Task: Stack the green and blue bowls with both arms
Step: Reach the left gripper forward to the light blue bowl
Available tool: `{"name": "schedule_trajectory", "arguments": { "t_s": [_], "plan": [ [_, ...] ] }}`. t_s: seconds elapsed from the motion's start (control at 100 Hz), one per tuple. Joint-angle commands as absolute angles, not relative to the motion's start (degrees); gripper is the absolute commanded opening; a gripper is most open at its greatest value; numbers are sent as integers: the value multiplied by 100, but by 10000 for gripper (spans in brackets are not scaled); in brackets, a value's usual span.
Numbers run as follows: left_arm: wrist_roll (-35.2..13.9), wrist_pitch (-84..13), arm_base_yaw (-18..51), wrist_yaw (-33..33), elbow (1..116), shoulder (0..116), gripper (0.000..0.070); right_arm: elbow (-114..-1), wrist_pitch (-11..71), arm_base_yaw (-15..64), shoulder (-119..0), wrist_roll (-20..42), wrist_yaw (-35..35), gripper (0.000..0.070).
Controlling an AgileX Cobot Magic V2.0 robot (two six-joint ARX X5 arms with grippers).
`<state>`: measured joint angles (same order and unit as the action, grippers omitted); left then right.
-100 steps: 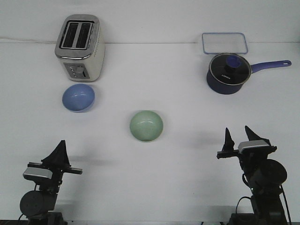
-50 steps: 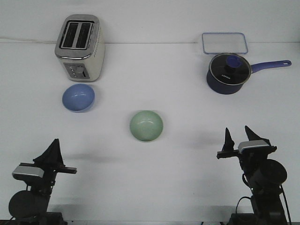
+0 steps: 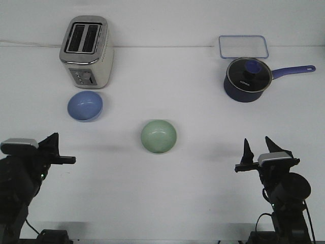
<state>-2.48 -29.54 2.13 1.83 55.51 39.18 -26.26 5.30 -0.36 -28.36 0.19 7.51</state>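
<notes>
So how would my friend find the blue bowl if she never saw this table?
Start at the silver toaster at the table's far left. Just in front of it, toward the robot, sits the blue bowl, small, round and empty. The only other bowl, the green bowl, sits apart near the middle, and the dark blue saucepan far right has a lid and handle.

One front camera, set high.
It looked forward and down over the table (image 3: 203, 193), both arms nearest.
</notes>
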Motion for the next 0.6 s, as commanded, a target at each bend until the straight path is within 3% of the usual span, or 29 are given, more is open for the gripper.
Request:
{"name": "schedule_trajectory", "arguments": {
  "t_s": [0.0,0.2,0.59],
  "plan": [
    [-237,-3369,209,185,6014,4394,12,-2644,473,-34,-2853,12,746,450],
    [-169,-4344,211,189,6803,5443,12,-2644,471,-34,-2853,12,746,450],
    [-180,-4381,228,189,6842,5765,15,-2644,471,-34,-2853,12,746,450]
  ]
}}
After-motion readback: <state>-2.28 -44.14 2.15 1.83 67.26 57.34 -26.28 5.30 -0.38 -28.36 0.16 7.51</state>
